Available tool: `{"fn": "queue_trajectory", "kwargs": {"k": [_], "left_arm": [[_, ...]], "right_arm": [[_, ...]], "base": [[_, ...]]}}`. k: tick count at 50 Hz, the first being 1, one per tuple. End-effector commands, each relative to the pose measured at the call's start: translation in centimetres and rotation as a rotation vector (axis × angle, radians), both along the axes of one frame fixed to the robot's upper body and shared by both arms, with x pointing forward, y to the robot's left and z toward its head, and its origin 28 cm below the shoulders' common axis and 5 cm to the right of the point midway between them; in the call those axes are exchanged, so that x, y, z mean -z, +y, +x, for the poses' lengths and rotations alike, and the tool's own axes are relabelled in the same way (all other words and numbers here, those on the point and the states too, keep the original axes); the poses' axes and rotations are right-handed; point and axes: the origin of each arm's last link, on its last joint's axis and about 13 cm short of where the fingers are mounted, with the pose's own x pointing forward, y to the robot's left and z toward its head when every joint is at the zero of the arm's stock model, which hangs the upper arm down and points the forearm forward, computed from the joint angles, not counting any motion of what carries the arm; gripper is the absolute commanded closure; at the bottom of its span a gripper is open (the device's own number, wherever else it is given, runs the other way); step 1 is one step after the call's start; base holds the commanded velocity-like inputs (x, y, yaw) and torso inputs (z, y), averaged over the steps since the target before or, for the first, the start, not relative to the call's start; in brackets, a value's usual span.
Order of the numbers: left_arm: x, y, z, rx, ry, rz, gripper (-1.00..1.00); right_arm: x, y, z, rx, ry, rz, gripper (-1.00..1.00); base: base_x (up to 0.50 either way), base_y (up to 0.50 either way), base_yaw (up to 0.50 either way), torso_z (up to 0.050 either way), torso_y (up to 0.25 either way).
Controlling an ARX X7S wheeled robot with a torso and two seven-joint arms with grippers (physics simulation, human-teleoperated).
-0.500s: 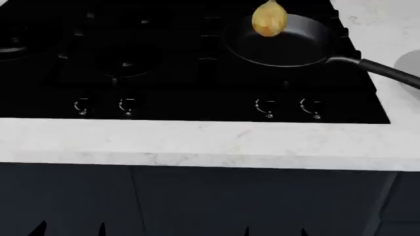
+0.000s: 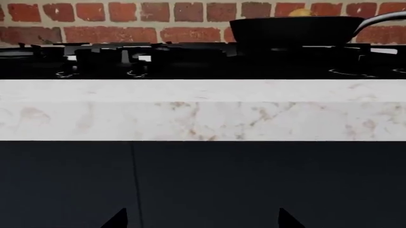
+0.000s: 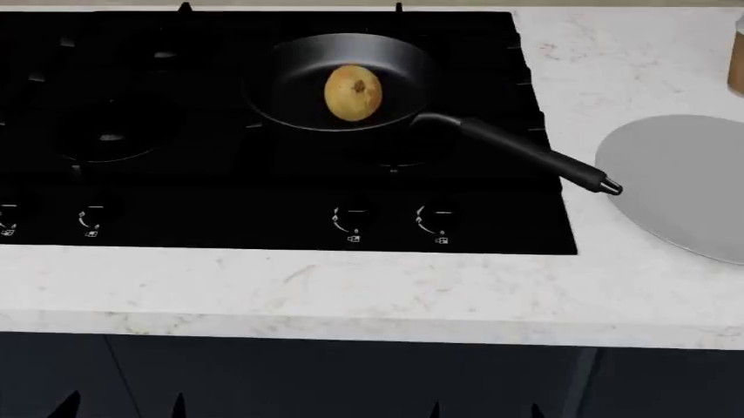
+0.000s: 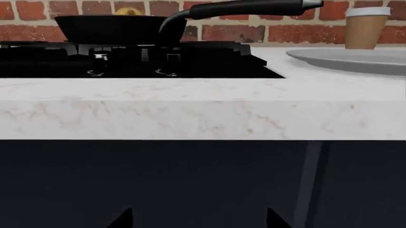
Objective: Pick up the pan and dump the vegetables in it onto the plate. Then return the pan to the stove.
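One plate [image 3: 686,183] now more fully in view

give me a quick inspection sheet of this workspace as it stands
surface: white marbled stone countertop with a wide black gas cooktop set into it
job's things: round black non-stick frying pan sits on a right-hand burner, long handle pointing towards the large pale grey round plate; one yellow-brown onion lies in the pan; the plate holds nothing
clutter: brown paper cup with white lid stands behind the plate
grippers: both low in front of the dark cabinet, below counter level; only dark finger tips show, spread apart, holding nothing
cables: nothing seen
surroundings: red brick wall behind the cooktop
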Motion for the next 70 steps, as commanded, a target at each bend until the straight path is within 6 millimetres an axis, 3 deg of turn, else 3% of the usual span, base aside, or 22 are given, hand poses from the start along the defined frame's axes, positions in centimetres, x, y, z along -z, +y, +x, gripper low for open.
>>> {"fn": "queue_trajectory", "kwargs": {"k": [1,2,3,4,20,33,36,50,53,56,64,70], "left_arm": [[0.0,0.0,-0.1,-0.009,0.002,0.007,-1.00],[0.0,0.0,0.0,-0.011,0.013,0.011,-1.00],[2.0,-0.4,0.2,-0.005,0.022,0.205,-1.00],[0.0,0.0,0.0,-0.016,0.017,0.018,-1.00],[-0.5,0.1,-0.3,-0.011,0.009,0.009,-1.00],[-10.1,-0.1,-2.0,0.148,-0.050,0.037,-1.00],[-11.5,0.0,-2.2,0.166,-0.060,0.049,-1.00],[-17.3,0.7,-2.4,0.227,-0.118,0.061,-1.00],[-18.5,0.8,-2.3,0.238,-0.136,0.053,-1.00],[-19.2,0.8,-2.4,0.244,-0.151,0.076,-1.00],[-21.4,1.3,-2.6,0.246,-0.179,0.076,-1.00],[-22.0,1.5,-2.5,0.252,-0.177,0.068,-1.00]], "right_arm": [[0.0,0.0,-0.1,0.000,0.003,0.000,-1.00],[0.0,0.0,-0.1,-0.001,0.004,0.000,-1.00],[1.4,0.8,-0.2,-0.093,0.146,-0.149,-1.00],[0.0,0.0,0.0,0.000,0.004,-0.001,-1.00],[-0.7,0.1,-0.2,-0.008,-0.004,-0.011,-1.00],[-10.5,-0.7,-2.4,-0.051,-0.105,-0.097,-1.00],[-11.9,-0.9,-2.6,-0.055,-0.113,-0.150,-1.00],[-17.6,-2.0,-2.9,-0.051,-0.158,-0.254,-1.00],[-20.0,-3.1,-3.0,0.099,-0.241,-0.304,-1.00],[-20.7,-2.1,-4.1,-0.060,-0.185,-0.280,-1.00],[-25.1,-2.9,-4.4,-0.062,-0.187,-0.377,-1.00],[-27.1,-3.0,-4.6,-0.062,-0.188,-0.418,-1.00]], "base": [[0.00,0.00,0.00,0.000,0.000],[0.00,0.00,0.00,0.000,0.000],[0.00,0.00,0.00,0.000,0.000],[0.00,0.00,0.00,0.000,0.000],[0.00,0.00,0.00,0.000,0.000],[0.00,0.00,0.00,0.000,0.000],[0.00,0.00,0.00,0.000,0.000],[0.00,0.00,0.00,0.000,0.000],[0.00,0.00,0.00,0.000,0.000],[0.00,0.00,0.00,0.027,0.077],[0.00,0.00,0.00,0.043,0.122],[0.00,0.00,0.00,0.043,0.123]]}}
